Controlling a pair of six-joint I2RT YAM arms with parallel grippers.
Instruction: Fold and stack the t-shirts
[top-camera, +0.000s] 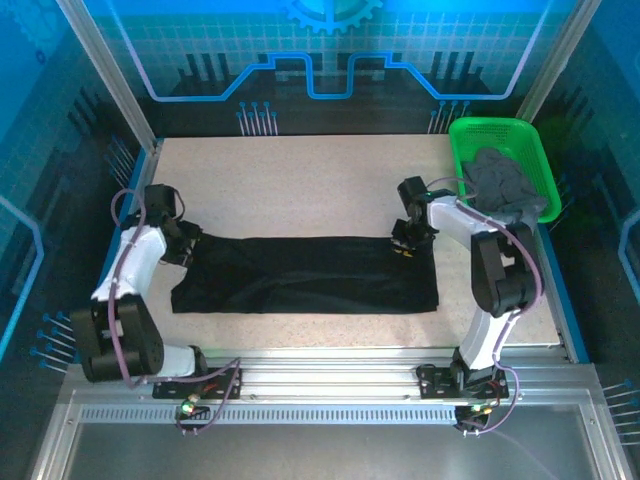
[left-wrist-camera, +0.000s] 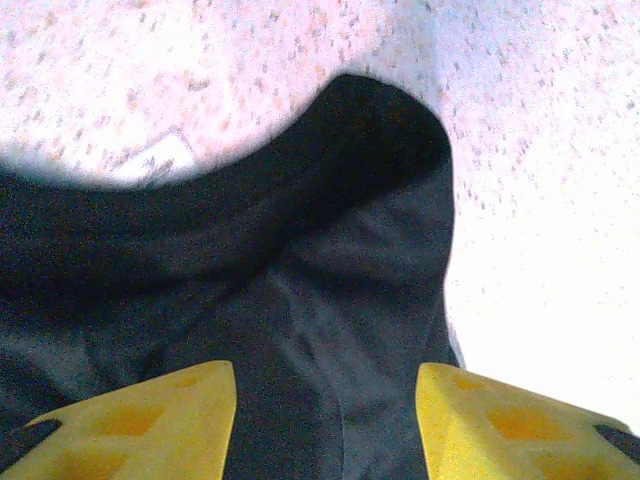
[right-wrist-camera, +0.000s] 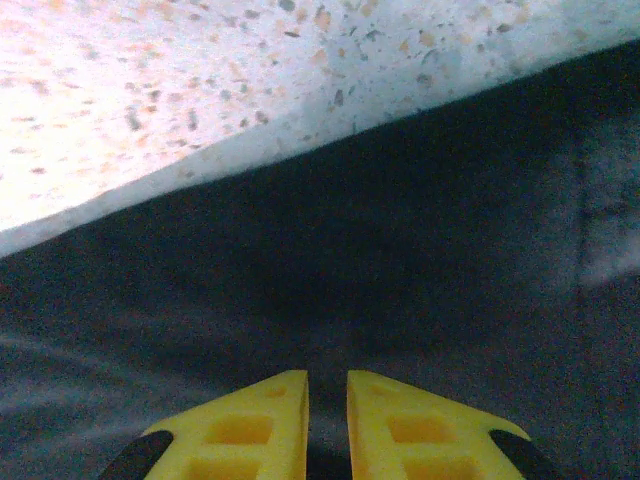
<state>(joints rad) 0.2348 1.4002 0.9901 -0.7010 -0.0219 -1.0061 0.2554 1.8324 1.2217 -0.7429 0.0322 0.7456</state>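
We log black t-shirt (top-camera: 305, 275) as a long band mid-frame on worktop (top-camera: 300, 180) | grey t-shirt (top-camera: 505, 180) in basket (top-camera: 462, 140), upper right | left tool (left-wrist-camera: 325, 395) half open over cloth | right tool (right-wrist-camera: 327, 390) nearly closed, pinch unclear | we judge cloth limp, light: take the end corners.

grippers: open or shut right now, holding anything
Left gripper: open, over the black t-shirt.
Right gripper: nearly shut; whether on the t-shirt cannot be told.

Left arm bent, forearm angled inward; left pincer (left-wrist-camera: 325, 385) raised a little, fingers (left-wrist-camera: 150, 420) half spread. Right arm folded, wrist pointed down; right pincer (right-wrist-camera: 327, 385) fingers (right-wrist-camera: 250, 430) nearly together, thin gap.
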